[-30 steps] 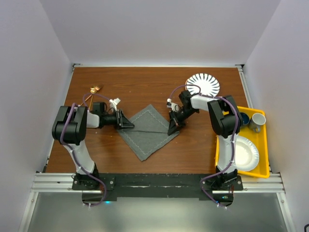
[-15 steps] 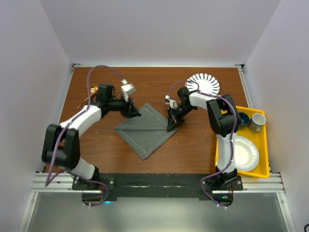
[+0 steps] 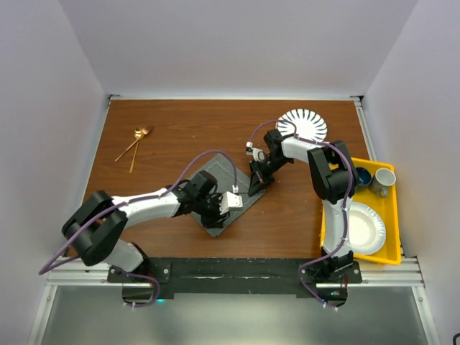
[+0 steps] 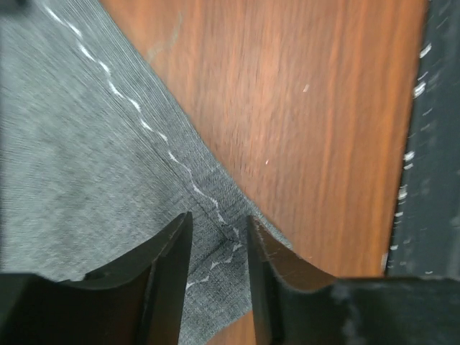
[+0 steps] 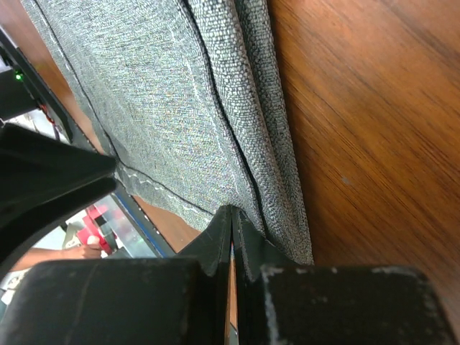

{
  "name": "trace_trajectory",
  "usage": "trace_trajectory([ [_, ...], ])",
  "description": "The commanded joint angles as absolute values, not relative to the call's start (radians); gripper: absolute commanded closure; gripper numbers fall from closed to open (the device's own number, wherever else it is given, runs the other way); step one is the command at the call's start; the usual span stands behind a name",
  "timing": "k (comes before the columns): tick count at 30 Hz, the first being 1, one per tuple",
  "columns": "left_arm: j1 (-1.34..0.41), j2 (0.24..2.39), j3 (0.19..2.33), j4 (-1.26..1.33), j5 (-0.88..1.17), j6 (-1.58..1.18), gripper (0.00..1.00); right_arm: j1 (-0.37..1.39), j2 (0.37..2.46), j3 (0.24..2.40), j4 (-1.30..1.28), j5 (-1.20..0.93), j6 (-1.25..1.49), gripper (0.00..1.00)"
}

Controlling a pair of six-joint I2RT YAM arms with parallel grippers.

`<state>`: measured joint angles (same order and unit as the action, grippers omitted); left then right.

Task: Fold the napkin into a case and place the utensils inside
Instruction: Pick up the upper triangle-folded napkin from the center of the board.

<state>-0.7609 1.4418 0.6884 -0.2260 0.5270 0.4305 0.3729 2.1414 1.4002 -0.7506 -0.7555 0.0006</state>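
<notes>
The dark grey napkin (image 3: 228,181) lies as a diamond on the brown table; its left part is hidden under my left arm. My left gripper (image 3: 216,218) is at the napkin's near corner. In the left wrist view the left gripper (image 4: 219,241) is open, with the stitched corner of the napkin (image 4: 86,158) between the jaws. My right gripper (image 3: 256,184) is at the napkin's right corner. In the right wrist view the right gripper (image 5: 233,215) is shut on the edge of the napkin (image 5: 165,108), where layered cloth shows. Two gold utensils (image 3: 135,141) lie at the far left, away from both grippers.
A white striped plate (image 3: 302,124) sits at the far right behind the right arm. A yellow tray (image 3: 394,215) at the right edge holds a paper plate (image 3: 363,228) and cups (image 3: 382,179). The table's near edge is a black rail (image 4: 431,144).
My left arm has swung from the napkin's left and far side across to its near corner. The right gripper has stayed at the right corner.
</notes>
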Motion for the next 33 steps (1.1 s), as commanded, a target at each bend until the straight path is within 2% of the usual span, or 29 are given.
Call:
trace_trajectory([
  [1, -0.801, 1.514, 0.712, -0.258, 0.417, 0.514, 0.62, 0.38, 2.166, 1.402, -0.63, -0.577, -0.032, 0.99],
  [5, -0.825, 1.571, 0.727, -0.322, 0.42, 0.555, 0.66, 0.38, 2.166, 1.411, -0.632, -0.566, -0.032, 0.99],
  [10, -0.883, 1.612, 0.755, -0.374, 0.445, 0.586, 0.67, 0.385, 2.181, 1.446, -0.641, -0.569, -0.029, 0.98],
  [15, -0.876, 1.563, 0.831, -0.394, 0.5, 0.519, 0.57, 0.411, 2.137, 1.439, -0.719, -0.61, -0.069, 0.96],
  [19, -0.686, 1.398, 0.857, -0.46, 0.665, 0.489, 0.46, 0.419, 2.01, 1.304, -0.727, -0.61, -0.084, 0.95],
  [25, -0.416, 1.319, 0.89, -0.422, 0.712, 0.372, 0.45, 0.492, 1.93, 1.132, -0.719, -0.6, -0.138, 0.94],
  [28, -0.31, 1.385, 0.905, -0.354, 0.73, 0.29, 0.45, 0.541, 1.904, 1.126, -0.736, -0.653, -0.141, 0.89],
  [33, -0.275, 1.535, 0.995, -0.295, 0.724, 0.259, 0.44, 0.558, 1.823, 1.17, -0.804, -0.813, -0.159, 0.73],
])
